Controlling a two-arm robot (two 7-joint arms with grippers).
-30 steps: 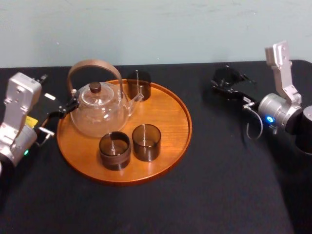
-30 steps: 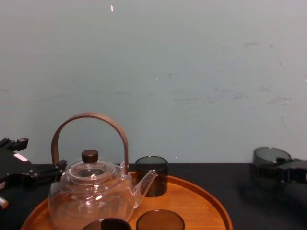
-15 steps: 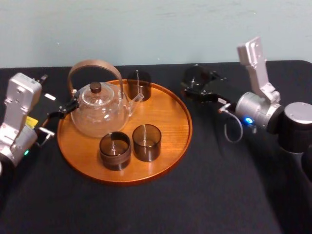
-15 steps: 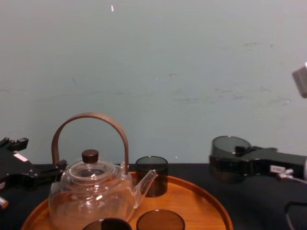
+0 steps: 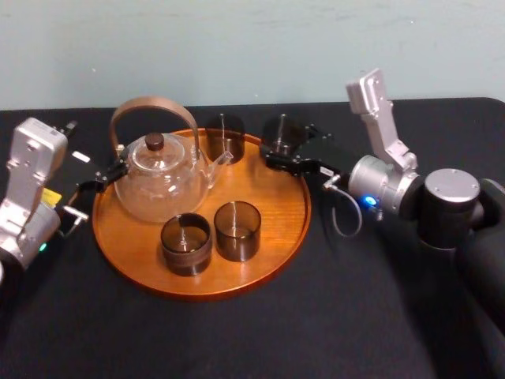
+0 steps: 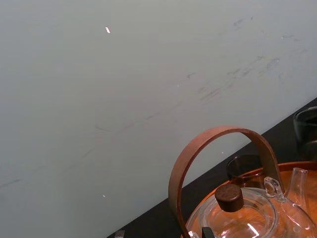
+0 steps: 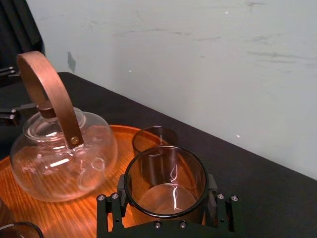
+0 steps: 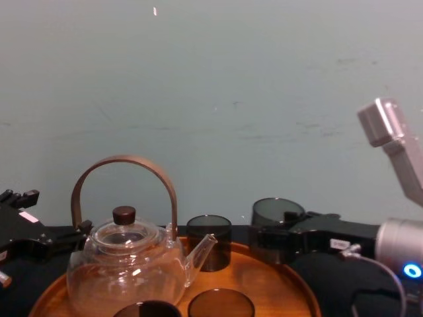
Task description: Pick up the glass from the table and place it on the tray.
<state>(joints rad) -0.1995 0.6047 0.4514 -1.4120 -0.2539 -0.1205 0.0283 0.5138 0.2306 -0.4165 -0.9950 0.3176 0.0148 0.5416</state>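
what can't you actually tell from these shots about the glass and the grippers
- Whether the held glass rests on the tray or hangs above it: the right gripper covers its base in head, chest and right wrist views.
- Whether the left gripper, beside the teapot at the tray's left, touches it: dark against the black table in head view.
- The two front glasses: cut off by the chest view's bottom edge.

The matte black table (image 5: 355, 316) runs the full width of the head view. Directly on it lies the round orange-brown tray (image 5: 278, 197) (low raised rim), set toward ten o'clock from the tabletop's middle, with bare black surface from three to six o'clock.
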